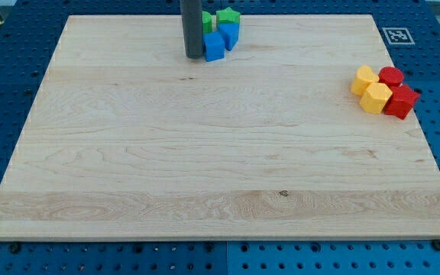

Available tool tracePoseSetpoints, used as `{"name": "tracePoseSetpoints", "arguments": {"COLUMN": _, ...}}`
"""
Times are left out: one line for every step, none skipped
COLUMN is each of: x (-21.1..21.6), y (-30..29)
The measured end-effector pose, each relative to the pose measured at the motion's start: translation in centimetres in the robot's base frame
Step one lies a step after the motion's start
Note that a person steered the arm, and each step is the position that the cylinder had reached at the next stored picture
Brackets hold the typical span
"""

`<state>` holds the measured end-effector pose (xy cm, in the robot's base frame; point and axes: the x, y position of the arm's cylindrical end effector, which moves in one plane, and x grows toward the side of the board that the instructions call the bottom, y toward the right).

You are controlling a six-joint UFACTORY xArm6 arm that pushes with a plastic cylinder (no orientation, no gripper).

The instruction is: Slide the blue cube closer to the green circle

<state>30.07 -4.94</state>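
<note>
- My tip [193, 56] stands on the bench [205, 153] near the view's top edge, and there is no pincer on this rod, so nothing opens, closes or grips: it only pushes.
- The blue cube [215, 46] sits just to the view's right of my tip, touching it or very nearly so; I can't tell which.
- A second blue block [229, 32] lies above and to the right of my tip, against the cube.
- A green block [228, 16], star-like, is further up-right; another green piece [206, 21] peeks out just right of the rod, likely the green circle, mostly hidden.
- Handling, as I judge it: small, rigid, light, smooth on wood, so it should slide readily and may spin; push flat against the middle of a side face.
- The count: two blue, two green, plus two yellow blocks [370, 89] and two red blocks [397, 90], clustered well off to the right of my tip.
</note>
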Motion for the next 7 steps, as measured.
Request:
{"name": "tracePoseSetpoints", "arguments": {"x": 2.2, "y": 0.6}}
{"name": "tracePoseSetpoints", "arguments": {"x": 3.3, "y": 1.6}}
{"name": "tracePoseSetpoints", "arguments": {"x": 1.8, "y": 3.4}}
{"name": "tracePoseSetpoints", "arguments": {"x": 0.7, "y": 3.5}}
{"name": "tracePoseSetpoints", "arguments": {"x": 0.4, "y": 3.5}}
{"name": "tracePoseSetpoints", "arguments": {"x": -0.1, "y": 3.5}}
{"name": "tracePoseSetpoints", "arguments": {"x": -0.6, "y": 3.5}}
